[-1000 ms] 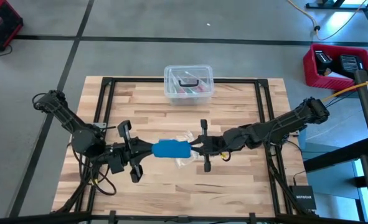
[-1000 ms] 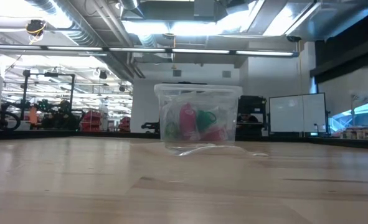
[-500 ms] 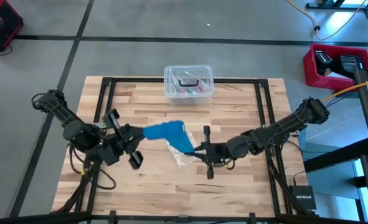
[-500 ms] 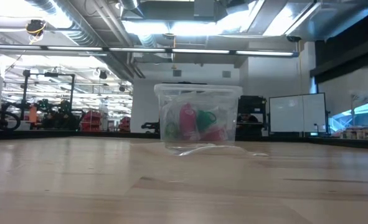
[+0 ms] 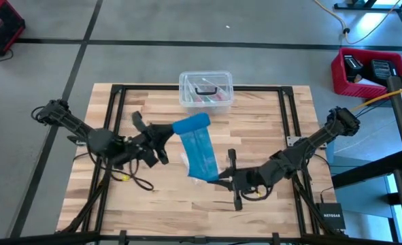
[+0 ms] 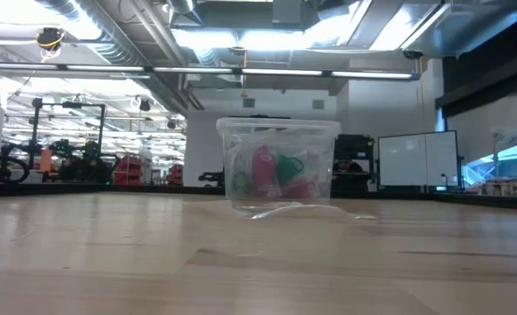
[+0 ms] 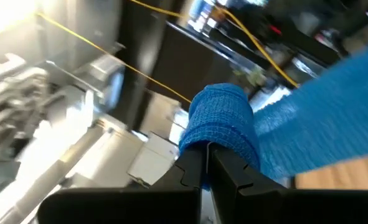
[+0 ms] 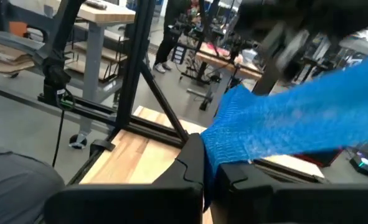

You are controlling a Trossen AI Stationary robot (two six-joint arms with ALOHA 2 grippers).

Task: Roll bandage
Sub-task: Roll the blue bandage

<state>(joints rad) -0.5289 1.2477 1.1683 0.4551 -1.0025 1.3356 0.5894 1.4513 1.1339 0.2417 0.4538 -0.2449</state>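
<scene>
The bandage is a blue band stretched between the two arms, running from a rolled end near the middle of the frame down to the lower middle. The left gripper pinches the rolled end, and the right gripper pinches the loose end.

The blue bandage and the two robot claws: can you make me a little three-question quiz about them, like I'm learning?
1. True or false: the bandage is stretched between the left claw and the right claw.
2. Which claw holds the rolled end? A) left B) right C) neither
3. Fill in: behind the bandage, near the table's far edge, sits a clear plastic ____.

Key: 1 true; 2 A, the left wrist view shows the roll pinched there; 3 box.
</scene>
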